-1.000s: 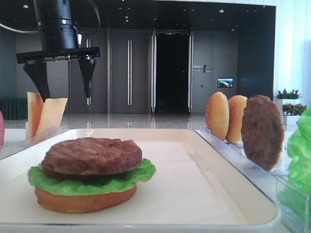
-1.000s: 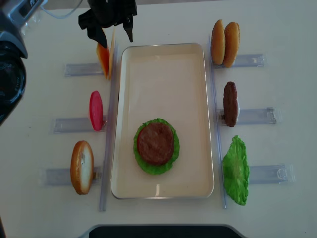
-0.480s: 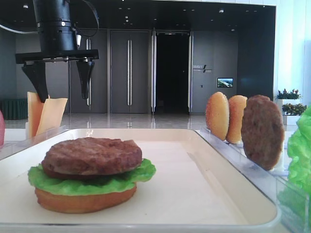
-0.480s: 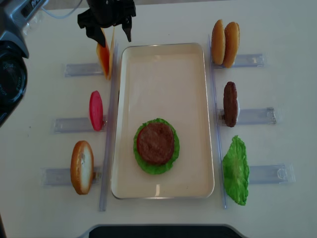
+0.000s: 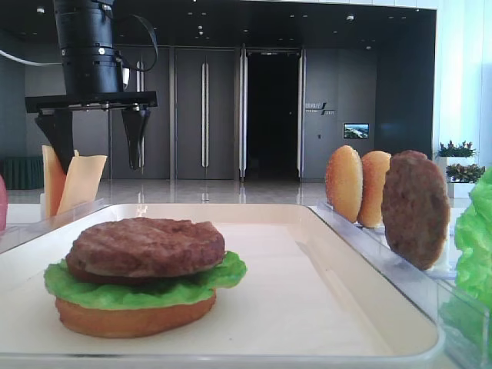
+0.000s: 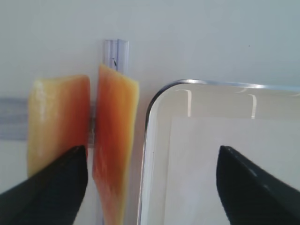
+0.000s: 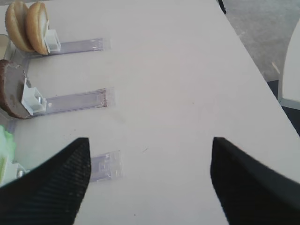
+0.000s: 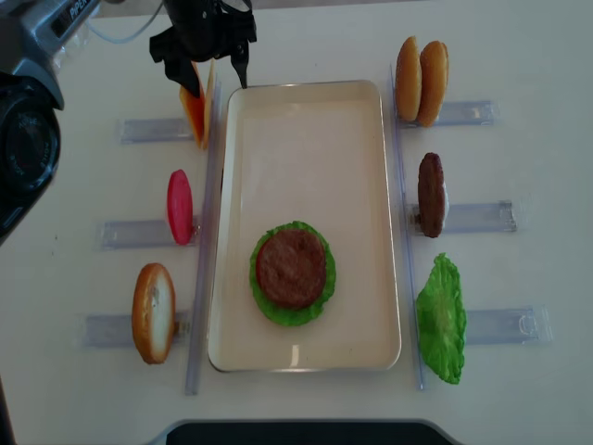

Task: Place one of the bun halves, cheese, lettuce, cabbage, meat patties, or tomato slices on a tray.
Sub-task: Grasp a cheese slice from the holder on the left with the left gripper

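Two cheese (image 6: 115,136) slices stand on edge in a clear holder left of the cream tray (image 8: 315,158). My left gripper (image 6: 150,151) hangs open just above them. The right slice (image 8: 210,93) lies between the jaws. One finger is over the left slice (image 6: 58,122) and the other is over the tray's far left corner (image 6: 159,93). From the low front view this gripper (image 5: 96,150) holds nothing. On the tray sits a stack of bun half (image 5: 131,319), lettuce (image 5: 138,288) and meat patty (image 5: 146,244). My right gripper (image 7: 150,154) is open over bare table.
Right of the tray, clear holders carry two bun halves (image 8: 422,82), a patty (image 8: 431,195) and a lettuce leaf (image 8: 440,320). On the left stand a red tomato slice (image 8: 179,206) and a bun half (image 8: 153,312). The holders' rails run close along both long tray sides.
My left gripper has come down a little over the cheese slices, jaws still wide. Nothing else has moved.
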Robot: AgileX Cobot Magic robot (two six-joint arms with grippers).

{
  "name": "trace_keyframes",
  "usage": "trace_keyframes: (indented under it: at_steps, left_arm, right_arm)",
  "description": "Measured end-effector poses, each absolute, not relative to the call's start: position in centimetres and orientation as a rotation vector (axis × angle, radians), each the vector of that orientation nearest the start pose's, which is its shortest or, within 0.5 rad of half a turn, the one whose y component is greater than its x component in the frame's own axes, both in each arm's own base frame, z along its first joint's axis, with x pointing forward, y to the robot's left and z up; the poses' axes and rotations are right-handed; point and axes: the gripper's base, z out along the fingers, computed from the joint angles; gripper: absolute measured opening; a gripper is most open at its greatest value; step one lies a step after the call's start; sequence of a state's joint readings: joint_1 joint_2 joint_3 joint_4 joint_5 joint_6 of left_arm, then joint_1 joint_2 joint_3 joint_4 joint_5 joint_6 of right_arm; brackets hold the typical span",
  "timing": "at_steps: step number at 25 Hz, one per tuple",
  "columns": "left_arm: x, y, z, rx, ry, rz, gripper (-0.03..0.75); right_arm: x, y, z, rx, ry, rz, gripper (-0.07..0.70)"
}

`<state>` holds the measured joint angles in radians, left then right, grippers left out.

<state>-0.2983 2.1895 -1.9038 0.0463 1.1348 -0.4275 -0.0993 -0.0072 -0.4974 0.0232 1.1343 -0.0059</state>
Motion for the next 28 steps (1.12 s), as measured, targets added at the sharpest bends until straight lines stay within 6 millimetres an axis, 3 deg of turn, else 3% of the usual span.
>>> trace_keyframes:
  at_steps: [21, 28]
  left_arm:
    - [44.82, -13.14, 21.20, -0.153, 2.898, -0.022, 0.607]
    - [44.78, -13.12, 21.04, -0.154, 2.908, -0.015, 0.498]
  right_arm:
    - [-0.87, 0.28, 27.07, 0.097, 2.111, -0.035, 0.535]
    - [-0.87, 0.28, 27.07, 0.097, 2.111, -0.035, 0.535]
